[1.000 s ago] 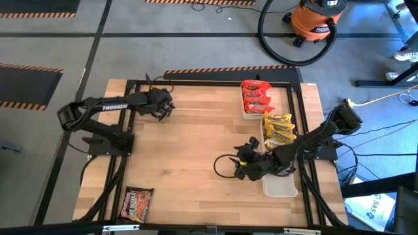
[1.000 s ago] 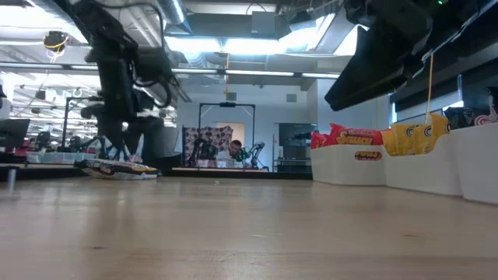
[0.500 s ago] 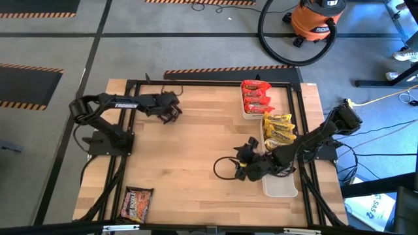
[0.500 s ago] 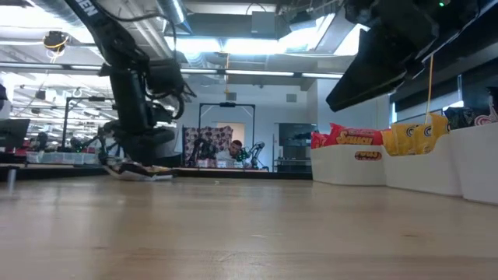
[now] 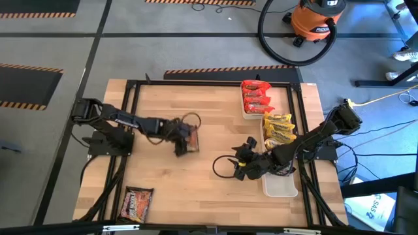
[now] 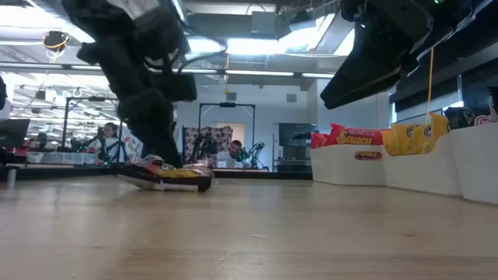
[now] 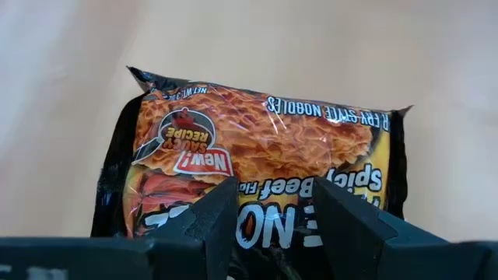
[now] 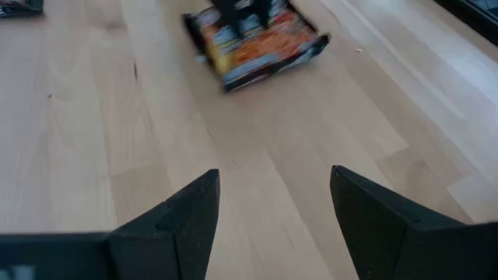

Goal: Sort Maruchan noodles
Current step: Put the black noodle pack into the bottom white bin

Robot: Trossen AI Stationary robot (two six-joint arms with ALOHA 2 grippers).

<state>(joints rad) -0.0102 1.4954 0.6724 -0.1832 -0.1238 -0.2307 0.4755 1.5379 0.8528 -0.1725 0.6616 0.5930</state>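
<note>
At the table's near-left corner a dark spicy-beef noodle packet [image 5: 136, 203] lies flat on the wood, well apart from both arms. Further right, the left gripper [image 5: 183, 140] is stretched toward the middle of the wooden table [image 5: 209, 104], its fingers [image 7: 219, 215] clamped on the edge of another dark packet [image 5: 191, 138] (orange noodle print, "Spicy Beef" lettering), which touches the tabletop in the low view. Right of centre the right gripper [image 5: 239, 162] hangs above bare wood with its fingers [image 8: 180, 218] apart, holding nothing. Along the right side stand white trays: the far tray [image 5: 247, 115] holds red packets [image 5: 255, 95], the middle one yellow packets [image 5: 279, 128], and the near tray [image 5: 281, 188] sits just beside the right arm.
</note>
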